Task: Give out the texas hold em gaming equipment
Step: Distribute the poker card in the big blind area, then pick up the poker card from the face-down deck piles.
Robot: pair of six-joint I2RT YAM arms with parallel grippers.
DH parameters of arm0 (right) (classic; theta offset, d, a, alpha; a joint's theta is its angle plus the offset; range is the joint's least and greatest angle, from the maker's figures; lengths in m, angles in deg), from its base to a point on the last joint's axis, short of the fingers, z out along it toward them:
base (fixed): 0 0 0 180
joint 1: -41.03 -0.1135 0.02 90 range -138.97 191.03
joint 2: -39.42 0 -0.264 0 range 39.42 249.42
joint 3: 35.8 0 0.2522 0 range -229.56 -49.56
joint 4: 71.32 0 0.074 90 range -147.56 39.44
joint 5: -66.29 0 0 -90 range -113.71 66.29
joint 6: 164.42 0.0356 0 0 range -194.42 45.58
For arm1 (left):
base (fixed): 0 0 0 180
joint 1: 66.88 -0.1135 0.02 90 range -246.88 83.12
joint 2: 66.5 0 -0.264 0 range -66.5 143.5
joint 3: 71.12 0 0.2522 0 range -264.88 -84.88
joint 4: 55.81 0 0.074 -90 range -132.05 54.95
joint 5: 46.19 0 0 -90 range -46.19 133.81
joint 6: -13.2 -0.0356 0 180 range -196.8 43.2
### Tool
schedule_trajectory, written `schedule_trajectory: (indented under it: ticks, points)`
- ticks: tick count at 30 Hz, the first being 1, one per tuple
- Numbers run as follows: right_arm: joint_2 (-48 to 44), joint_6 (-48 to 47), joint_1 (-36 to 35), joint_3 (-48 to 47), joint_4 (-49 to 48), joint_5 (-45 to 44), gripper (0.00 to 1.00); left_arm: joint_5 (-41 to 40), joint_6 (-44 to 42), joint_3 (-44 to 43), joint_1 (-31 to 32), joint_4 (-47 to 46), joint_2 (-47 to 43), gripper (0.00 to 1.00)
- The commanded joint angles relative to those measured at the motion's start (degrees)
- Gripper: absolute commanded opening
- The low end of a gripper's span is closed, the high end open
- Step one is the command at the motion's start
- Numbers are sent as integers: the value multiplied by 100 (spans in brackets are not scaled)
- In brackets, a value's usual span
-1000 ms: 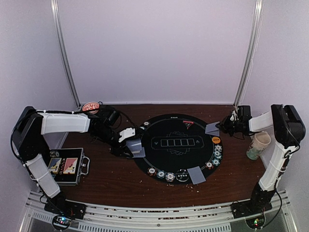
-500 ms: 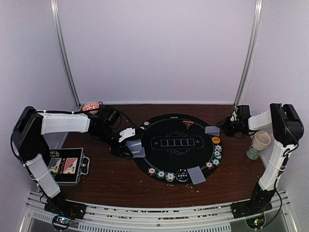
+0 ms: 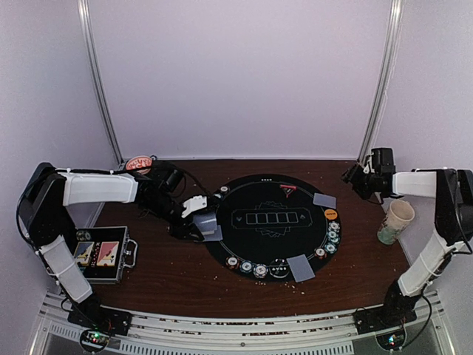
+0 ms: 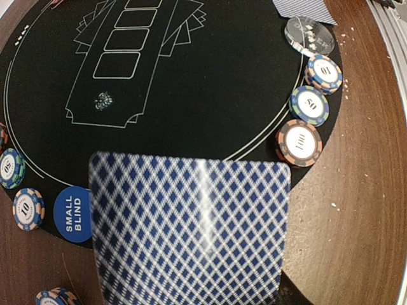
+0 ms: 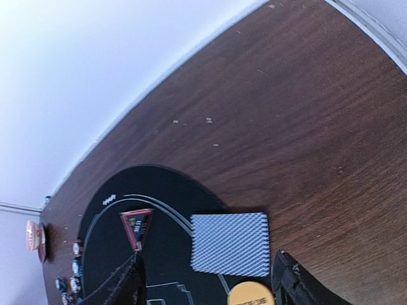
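Checking the overhead view, I judge the deal to be roughly midway. The round black mat (image 3: pixel 255 196) sits in the middle of the worktop (image 3: pixel 185 277). Three cards already lie face down on its rim: the right-hand card (image 3: pixel 324 200), just behind the orange button (image 3: pixel 330 214), the near card (image 3: pixel 301 268) at the front edge, and the left card under my left gripper. Poker chips (image 3: pixel 247 266) are strung along the front and right rim, with a few more at the left, and the red-triangle marker (image 3: pixel 288 190) lies at the far side. My right gripper (image 3: pixel 350 177) hangs near the far right edge of the worktop, apart from the right-hand card, its jaws wide with nothing between them. My left gripper (image 3: pixel 199 226) is at the left rim of the mat, jaws narrow and pinching a blue-backed card (image 4: pixel 191 229). I cannot tell whether that is one card or a thin stack. Its wrist camera shows that card over the rim beside the small-blind button (image 4: pixel 72 213), with the clear button (image 4: pixel 310 35) further round. As I read it, the far seat probably lacks a card, and the outlined boxes (image 3: pixel 270 218) at the mat's centre are bare. The black case (image 3: pixel 103 255) at the left plays no part.
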Motion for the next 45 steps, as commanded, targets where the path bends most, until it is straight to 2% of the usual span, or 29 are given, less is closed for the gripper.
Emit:
schedule_trajectory:
  ticks: [1,4,8,14,19,26,35,39,45]
  points:
    - [-805,41,-811,350,-438,243,71,100,-46,-32,-4,-130,43,49]
    - [-1045,182,-1668,537,-977,563,73,115,-43,-24,-2,-129,35,49]
    - [-887,449,-2766,592,-1598,731,73,126,-44,-11,3,-133,-7,49]
    - [-106,934,-4120,400,-2572,817,73,140,-43,0,-4,-131,-39,49]
    - [727,1105,-4868,-40,-2854,698,72,150,-43,7,1,-133,-60,49]
    - [1645,1321,-5255,-533,-3206,626,64,175,-52,16,-4,-128,-68,49]
    - [2229,1471,-5307,-1066,-3390,606,56,169,-53,16,-5,-131,-44,49]
    - [2372,1492,-5316,-1218,-3392,650,51,166,-52,16,-5,-133,-43,49]
    - [2415,1465,-5364,-1253,-3363,677,37,158,-52,7,-4,-129,-18,49]
